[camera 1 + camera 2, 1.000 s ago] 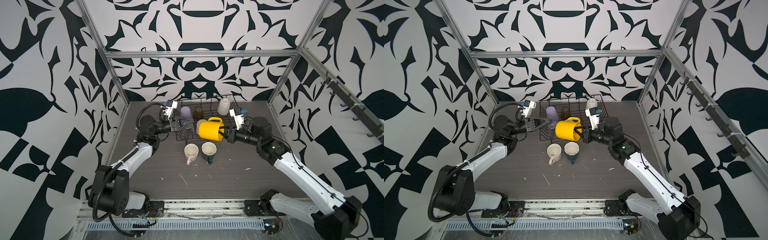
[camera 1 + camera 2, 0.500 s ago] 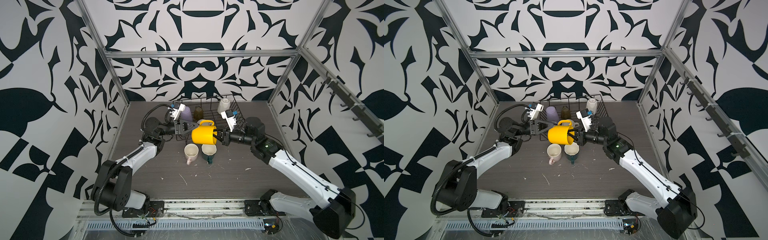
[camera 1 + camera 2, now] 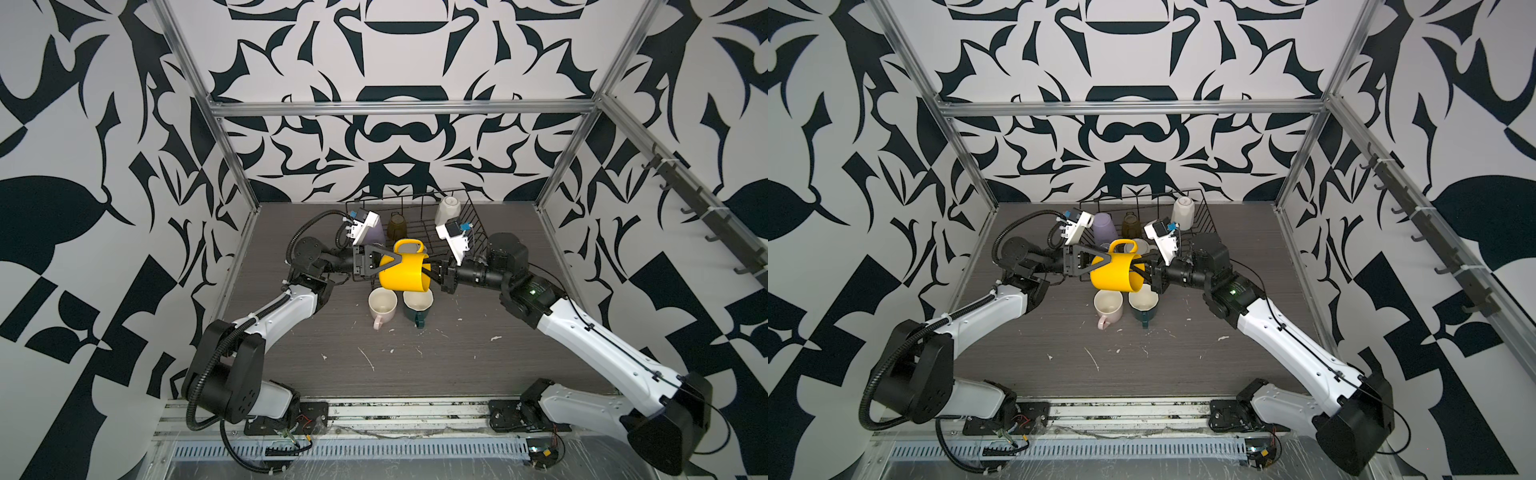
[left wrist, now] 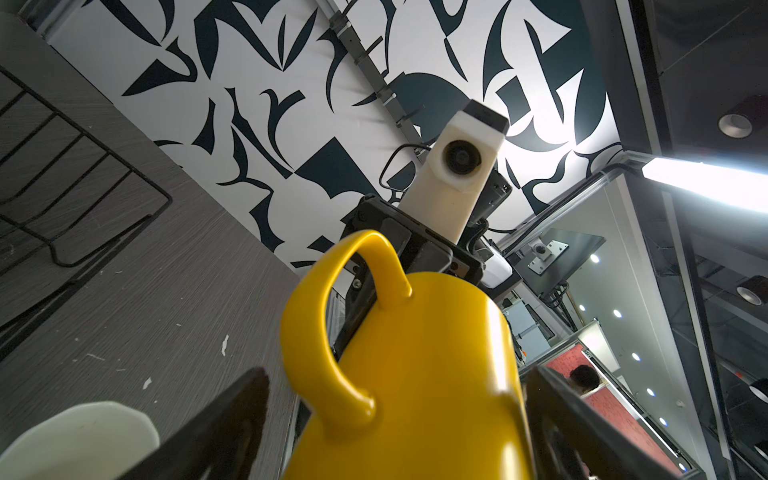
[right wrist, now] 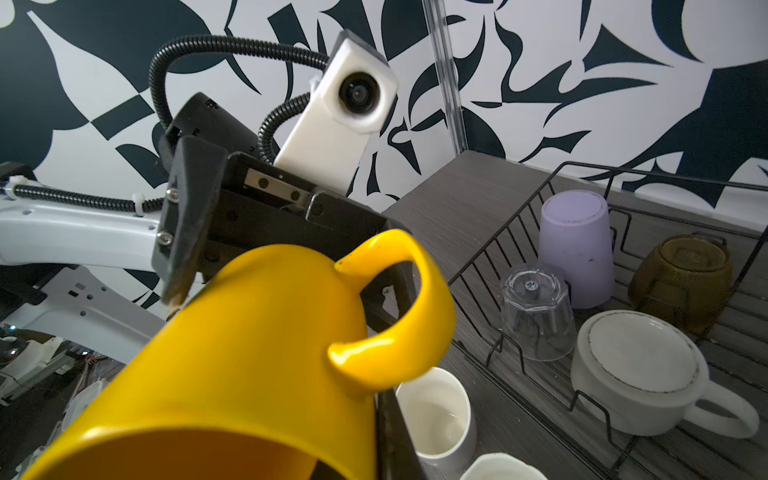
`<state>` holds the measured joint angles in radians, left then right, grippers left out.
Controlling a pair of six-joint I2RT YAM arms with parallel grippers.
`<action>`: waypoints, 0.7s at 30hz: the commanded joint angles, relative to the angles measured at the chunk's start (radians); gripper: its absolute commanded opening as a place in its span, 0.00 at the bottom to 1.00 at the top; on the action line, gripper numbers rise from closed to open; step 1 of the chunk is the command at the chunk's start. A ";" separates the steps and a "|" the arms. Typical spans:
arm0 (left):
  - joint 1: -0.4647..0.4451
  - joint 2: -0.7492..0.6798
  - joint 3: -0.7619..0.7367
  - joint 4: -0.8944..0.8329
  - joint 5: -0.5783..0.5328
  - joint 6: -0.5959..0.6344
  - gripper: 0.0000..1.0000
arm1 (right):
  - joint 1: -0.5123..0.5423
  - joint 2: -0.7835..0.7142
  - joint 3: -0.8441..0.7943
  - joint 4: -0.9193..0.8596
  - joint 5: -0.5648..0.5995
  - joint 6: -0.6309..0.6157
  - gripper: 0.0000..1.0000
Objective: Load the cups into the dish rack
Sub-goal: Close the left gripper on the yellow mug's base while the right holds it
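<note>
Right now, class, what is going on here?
The right claw grips the rim of the yellow mug, holding it sideways above the table before the dish rack. The open left claw straddles its base. The pink mug and green mug stand on the table; other cups sit upturned in the rack.

— How's the light?
— Bright and even from overhead in both top views; only soft shadows on the table (image 3: 415,374).
— Glare?
— A white streak down the yellow mug (image 4: 494,345) in the left wrist view, and a ceiling strip light (image 4: 706,185) burns out white.
— Focus?
— There the black fingers (image 4: 245,399) nearest the lens are blurred; in the right wrist view the mug's near rim goes soft.
</note>
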<state>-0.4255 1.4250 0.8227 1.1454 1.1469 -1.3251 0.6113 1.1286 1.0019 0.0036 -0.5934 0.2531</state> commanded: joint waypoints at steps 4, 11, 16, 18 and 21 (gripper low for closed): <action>-0.013 -0.008 -0.022 0.131 0.044 -0.061 0.99 | 0.021 -0.042 0.080 0.088 0.043 -0.131 0.00; -0.036 -0.020 -0.022 0.152 0.068 -0.064 0.99 | 0.023 -0.033 0.078 0.126 0.078 -0.185 0.00; -0.042 -0.028 -0.024 0.155 0.078 -0.063 0.99 | 0.022 -0.029 0.081 0.150 0.111 -0.208 0.00; -0.044 -0.032 -0.024 0.160 0.082 -0.063 0.99 | 0.022 -0.029 0.082 0.154 0.125 -0.214 0.00; -0.048 -0.036 -0.030 0.171 0.084 -0.064 0.99 | 0.023 -0.027 0.084 0.158 0.138 -0.221 0.00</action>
<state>-0.4591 1.4242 0.8070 1.2377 1.1831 -1.3647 0.6407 1.1286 1.0130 0.0193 -0.5308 0.0532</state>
